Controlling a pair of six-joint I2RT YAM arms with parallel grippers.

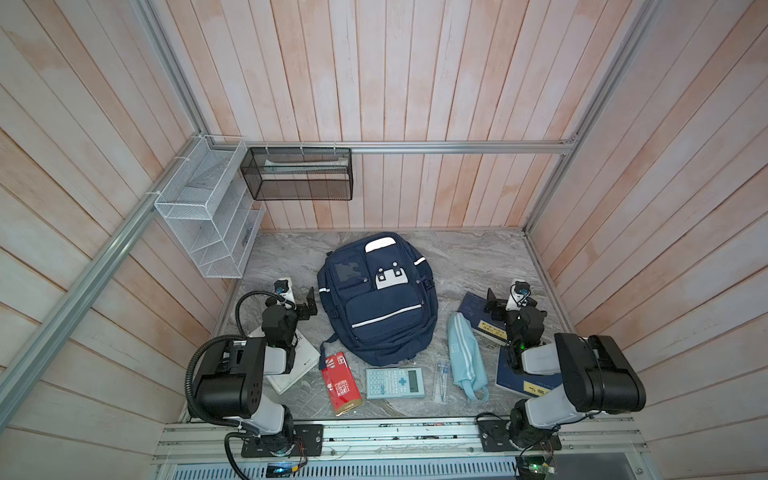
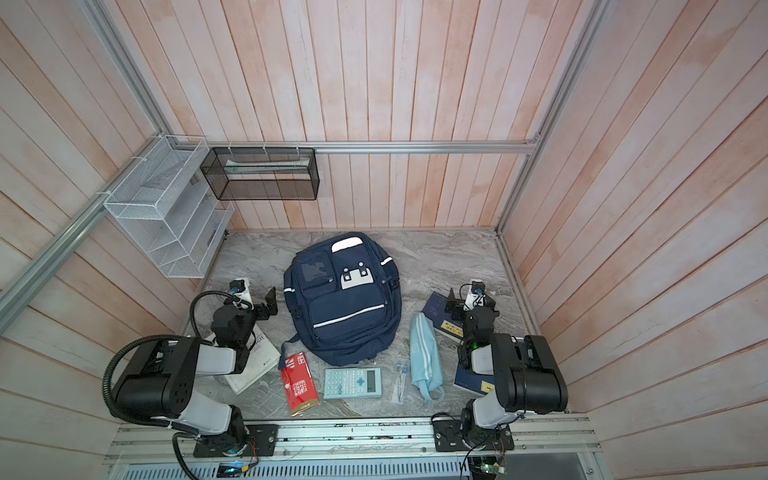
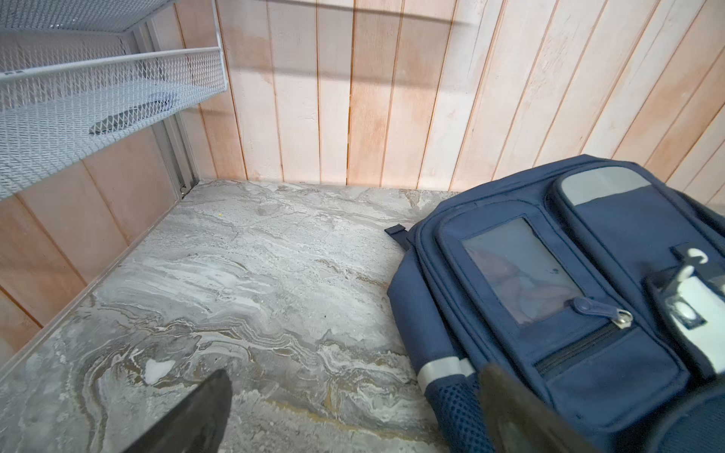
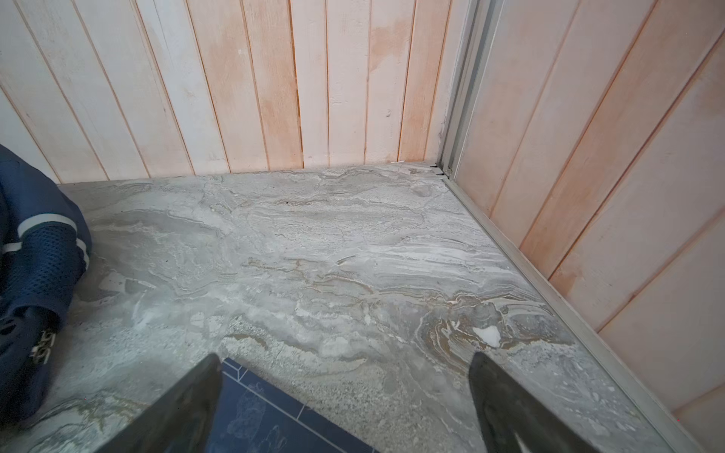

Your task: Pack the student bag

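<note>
Navy student bag (image 1: 376, 299) lies flat, apparently closed, centred toward the back edge of the worktop (image 1: 478, 257); left hand (image 1: 306, 305) and right hand (image 1: 493, 306) flank it, both released and empty; unzipping probably wants one hand bracing fabric while the other pulls.

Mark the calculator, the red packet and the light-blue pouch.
calculator (image 1: 395, 383): in a top view, on the middle of its key face.
red packet (image 1: 340, 384): in a top view, on the middle of its printed front.
light-blue pouch (image 1: 465, 353): in a top view, on its striped body.
</note>
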